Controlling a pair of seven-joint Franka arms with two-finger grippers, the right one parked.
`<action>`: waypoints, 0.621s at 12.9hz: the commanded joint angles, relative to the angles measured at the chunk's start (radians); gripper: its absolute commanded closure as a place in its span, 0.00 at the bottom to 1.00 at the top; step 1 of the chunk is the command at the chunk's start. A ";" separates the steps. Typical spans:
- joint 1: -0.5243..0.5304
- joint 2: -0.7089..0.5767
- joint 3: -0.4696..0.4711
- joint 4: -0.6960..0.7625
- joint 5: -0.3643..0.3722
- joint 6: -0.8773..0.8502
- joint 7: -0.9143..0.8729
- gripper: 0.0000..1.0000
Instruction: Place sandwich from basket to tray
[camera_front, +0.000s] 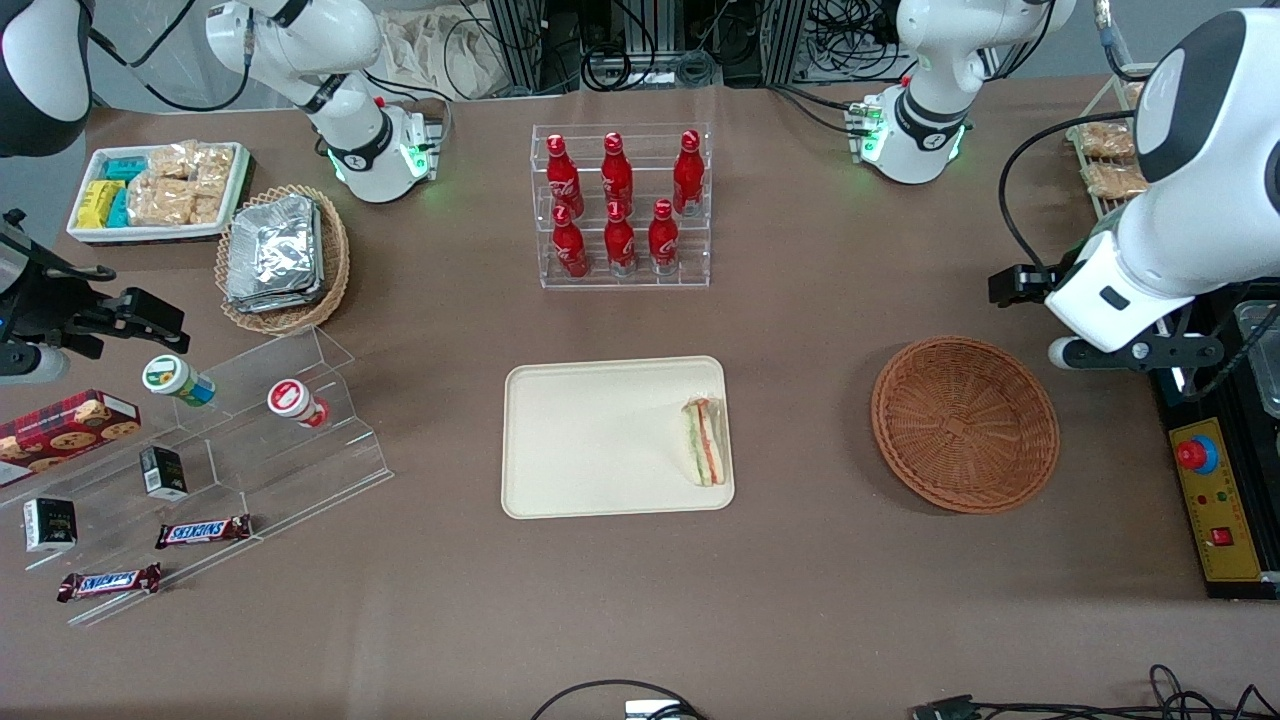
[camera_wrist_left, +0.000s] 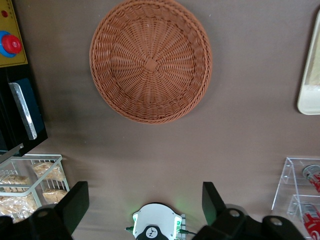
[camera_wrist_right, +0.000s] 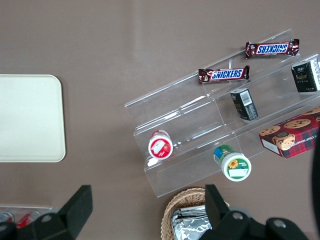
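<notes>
We judge the job all but done: the sandwich (camera_front: 704, 441) already lies on the tray (camera_front: 590, 440), at the tray's edge nearest the basket (camera_front: 965, 423), and the basket itself holds nothing, as both the front view and the working arm's wrist view of the basket (camera_wrist_left: 151, 60) show. Our claw (camera_wrist_left: 145, 202) hangs high over the bare table, farther from the front camera than the basket and toward the working arm's end; its two fingers (camera_wrist_left: 74, 201) are spread wide apart and nothing is between them. So the step in hand, as we read it, is the retreat, and doing it well is mostly a matter of leaving things alone. We would keep the claw high and move it away from the tray rather than across it, so that neither the fingers nor the cable on the arm can brush the sandwich, which sits close to the rim and could be nudged off with little effort. We would also mind the wire rack of snack packets (camera_wrist_left: 31, 179) near the arm's base and the clear stand of red bottles (camera_front: 622, 203), both of which lie within the arm's sweep. The sandwich rests on its side, filling layers showing, wholly inside the rim as far as we can tell, so no correction seems needed.
</notes>
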 joint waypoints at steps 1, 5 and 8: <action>0.002 -0.128 -0.005 -0.179 -0.006 0.097 0.008 0.00; 0.001 -0.193 0.013 -0.272 -0.014 0.192 0.015 0.00; -0.065 -0.204 0.102 -0.262 -0.012 0.207 0.110 0.00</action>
